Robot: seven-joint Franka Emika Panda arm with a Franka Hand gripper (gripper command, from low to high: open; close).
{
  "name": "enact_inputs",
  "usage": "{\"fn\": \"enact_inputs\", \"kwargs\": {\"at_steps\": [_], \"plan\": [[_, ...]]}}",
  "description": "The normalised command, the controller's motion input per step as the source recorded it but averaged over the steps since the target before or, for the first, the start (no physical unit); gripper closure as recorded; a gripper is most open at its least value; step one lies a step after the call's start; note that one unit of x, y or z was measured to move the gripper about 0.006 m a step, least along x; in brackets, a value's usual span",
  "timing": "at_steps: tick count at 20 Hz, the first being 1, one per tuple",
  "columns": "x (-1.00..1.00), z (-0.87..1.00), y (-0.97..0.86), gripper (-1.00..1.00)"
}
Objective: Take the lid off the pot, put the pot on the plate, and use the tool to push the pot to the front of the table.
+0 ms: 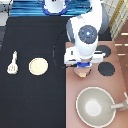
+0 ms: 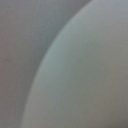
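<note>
Black counter fills the exterior view's left and middle, with a pinkish-brown stove top along its right side. Over that stove top the white arm reaches down, and its pincer sits low on a small pale-pink round thing that peeks out just beneath it, either the pot or its lid; whether the pincer is released or clenched cannot be told. Close up, the wrist view shows only a curved pale surface against grey. Two black burners lie just to the exterior view's right of the pincer. Below it sits a large grey pan. Well apart on the black counter, the cream plate lies bare, with the white tool beside it at the left.
</note>
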Motion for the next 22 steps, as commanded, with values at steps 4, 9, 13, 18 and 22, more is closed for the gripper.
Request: {"fn": "enact_inputs", "kwargs": {"at_steps": [4,9,13,18,22], "plan": [[-0.69,0.35,-0.08,1.0],[-0.83,0.68,-0.07,1.0],[-0.95,0.7,-0.16,1.0],[-0.95,0.4,-0.29,1.0],[-1.0,-0.22,-0.32,1.0]]}}
